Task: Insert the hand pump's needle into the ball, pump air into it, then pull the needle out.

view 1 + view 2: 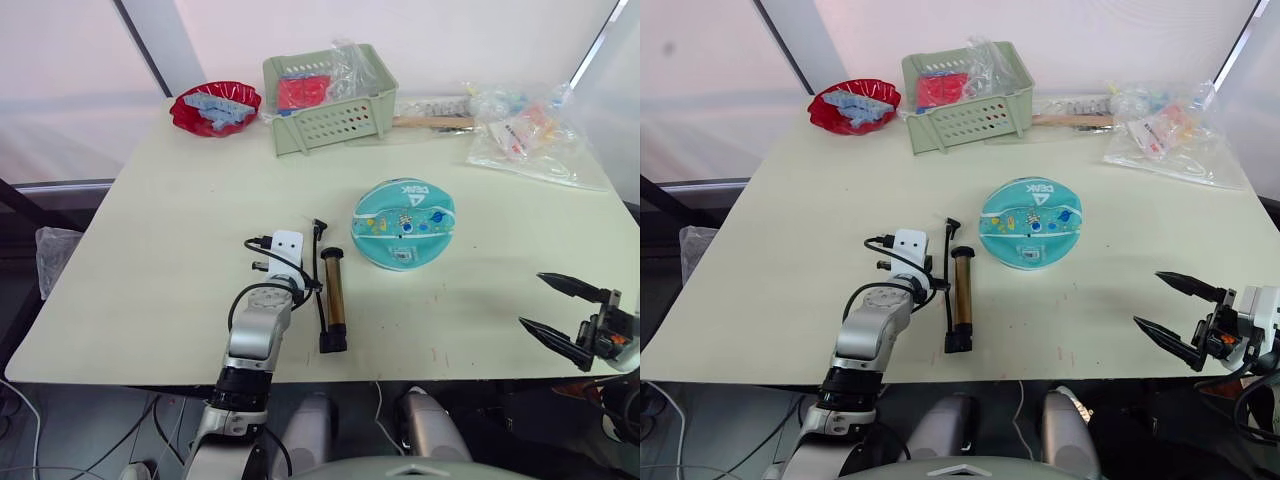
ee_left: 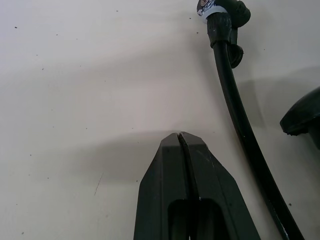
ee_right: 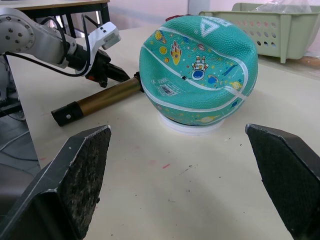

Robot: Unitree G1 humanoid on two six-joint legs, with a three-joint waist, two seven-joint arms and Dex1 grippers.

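The teal ball [image 1: 403, 223] rests on a small white ring [image 3: 190, 125] right of the table's middle, its white triangle logo facing up. The hand pump [image 1: 333, 300] lies flat to its left, bronze cylinder pointing towards the front edge, T-handle farthest from me. Its thin black hose [image 2: 240, 115] runs along the cylinder to a black end fitting [image 2: 222, 12]; the needle pin itself is too small to make out. My left gripper [image 2: 179, 135] is shut on nothing, low over the table just left of the hose. My right gripper [image 1: 560, 310] hangs open off the front right corner, facing the ball.
A green basket [image 1: 328, 100] with red items and plastic stands at the back centre. A red bowl [image 1: 215, 107] sits at the back left. Plastic bags [image 1: 525, 130] and a wooden stick [image 1: 432, 122] lie at the back right.
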